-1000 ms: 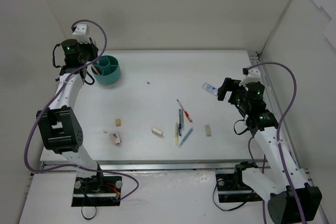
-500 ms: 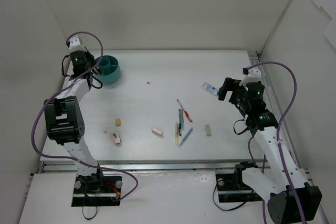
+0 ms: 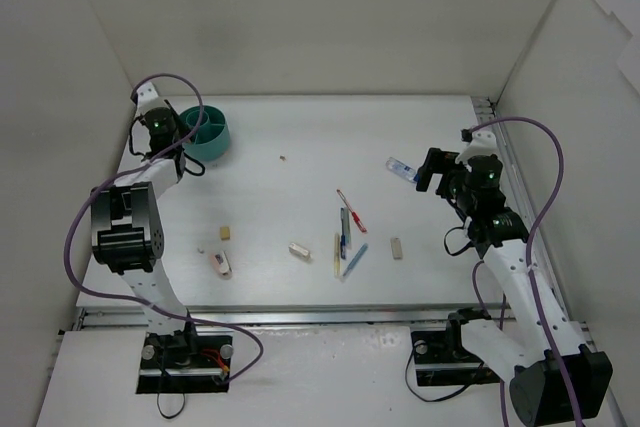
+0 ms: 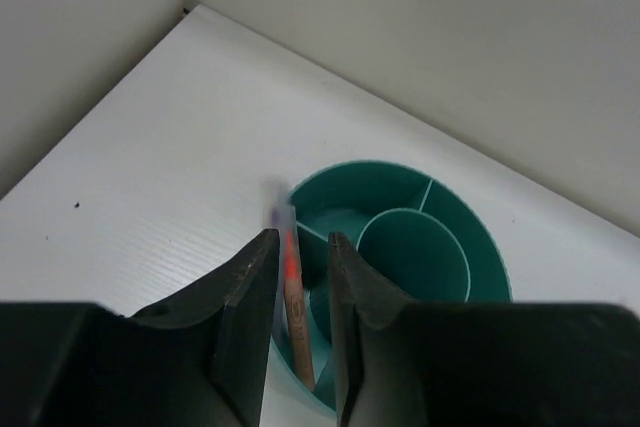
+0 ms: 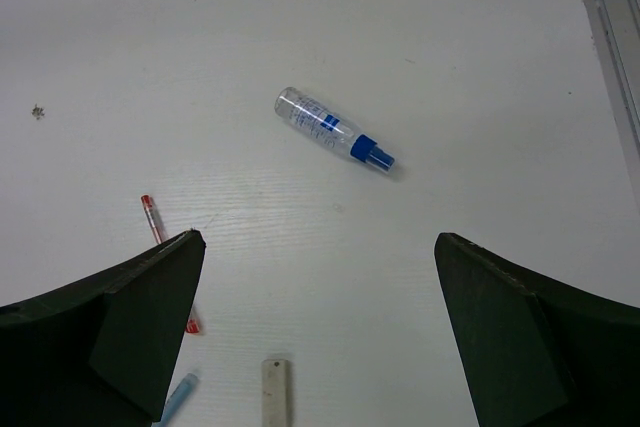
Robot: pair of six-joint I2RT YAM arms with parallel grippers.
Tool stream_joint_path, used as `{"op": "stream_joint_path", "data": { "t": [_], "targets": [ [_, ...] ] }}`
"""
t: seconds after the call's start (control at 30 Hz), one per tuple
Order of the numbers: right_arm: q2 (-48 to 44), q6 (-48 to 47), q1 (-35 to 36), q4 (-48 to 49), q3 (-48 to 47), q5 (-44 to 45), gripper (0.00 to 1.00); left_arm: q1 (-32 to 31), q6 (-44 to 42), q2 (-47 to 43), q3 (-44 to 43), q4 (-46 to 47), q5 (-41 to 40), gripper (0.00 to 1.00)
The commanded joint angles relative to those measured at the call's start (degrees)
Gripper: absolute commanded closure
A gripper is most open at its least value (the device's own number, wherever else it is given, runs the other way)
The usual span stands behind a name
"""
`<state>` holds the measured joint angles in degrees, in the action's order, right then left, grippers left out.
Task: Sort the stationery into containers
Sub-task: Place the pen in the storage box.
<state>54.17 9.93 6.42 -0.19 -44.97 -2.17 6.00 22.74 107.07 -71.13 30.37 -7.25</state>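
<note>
Now: pencil end in the cup, left fingers barely parted

My left gripper (image 4: 300, 239) hangs over the cup (image 4: 372, 167), which stands at the far left corner of the table (image 3: 300, 197). Its fingers (image 4: 245, 297) are a narrow slot apart, and a pencil (image 4: 296, 317) stands between them, leaning a little. The slot is wider than the pencil and a sliver of gap shows on one side, so I read the jaws as slightly open rather than clamped. Whether the pencil touches the other finger I cannot tell. The pencil's lower end is inside the cup, in the outer ring compartment nearest me, outside the round inner cylinder. Its upper end is blurred.

My right gripper (image 5: 320, 237) is spread wide and carries nothing. It hovers above the right side of the table. The tube (image 5: 335, 128) lies flat below it, just beyond the fingertips, with its blue cap pointing right in the wrist view. A red pen (image 5: 150, 215) lies near one finger, and an eraser block (image 5: 277, 392) lies at the bottom edge of that view.

From above, the other pens (image 3: 345, 242) lie bunched near the middle of the table, well apart from the cup. A second block (image 3: 299, 250) lies just left of them, and a pink-and-white eraser (image 3: 221, 264) lies nearer the left front.
</note>
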Motion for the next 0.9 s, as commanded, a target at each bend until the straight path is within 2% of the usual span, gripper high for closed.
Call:
{"op": "stream_joint_path", "data": {
  "t": [0.0,0.1,0.23,0.27,0.33,0.37,0.4,0.43,0.57,0.63,0.7,0.73,0.77,0.87],
  "targets": [
    [-0.8,-0.7,0.0,4.1,-0.5,1.3,0.02,-1.0,-0.1,-2.6,0.3,4.7,-2.9,0.77],
    [-2.0,-0.5,-0.2,4.0,0.1,1.3,0.02,-1.0,0.1,-2.6,0.5,4.3,-2.0,0.74],
    [-2.9,-0.1,-0.2,3.7,0.3,0.9,0.02,-1.0,1.3,-5.7,3.2,6.1,0.6,0.60],
    [-3.1,-0.2,-0.2,3.4,0.2,0.8,0.02,-1.0,1.3,-8.0,4.4,6.5,1.9,0.51],
    [-3.0,0.2,-0.1,3.1,0.0,0.5,0.02,-1.0,-0.1,-10.3,5.0,6.1,4.2,0.40],
    [-2.8,0.3,-0.2,2.9,-0.1,0.0,0.02,-1.5,-0.8,-12.0,5.1,5.2,6.5,0.20],
    [-2.8,0.5,-0.1,2.6,-0.1,-0.2,0.02,-1.5,-2.1,-14.7,5.1,3.4,9.1,0.04],
    [-2.6,0.9,-0.2,2.3,-0.2,-0.5,0.02,-2.1,-3.3,-15.8,4.7,1.6,11.2,0.00],
    [-1.9,2.3,-0.2,0.5,0.0,-0.5,0.02,-6.1,-8.9,-21.3,0.0,-11.6,22.2,0.00],
    [-2.4,2.9,-0.1,-1.0,0.0,0.2,0.02,-8.8,-12.4,-22.9,0.0,-16.5,24.4,0.00],
    [-3.1,3.6,-0.1,-2.1,0.0,0.9,0.02,-14.5,-21.9,-24.5,0.3,-20.8,28.6,0.00],
    [-3.7,4.0,-0.2,-2.5,0.0,1.4,0.02,-16.6,-27.5,-24.9,0.3,-22.7,34.3,0.00],
    [-4.0,4.6,-0.1,-3.6,-0.1,1.5,0.02,-20.8,-37.8,-25.5,1.2,-25.9,37.8,0.00],
    [-4.5,6.1,-0.2,-6.3,-0.6,2.0,0.02,-28.2,-49.6,-24.7,0.0,-33.2,42.0,0.00]
  ]
}}
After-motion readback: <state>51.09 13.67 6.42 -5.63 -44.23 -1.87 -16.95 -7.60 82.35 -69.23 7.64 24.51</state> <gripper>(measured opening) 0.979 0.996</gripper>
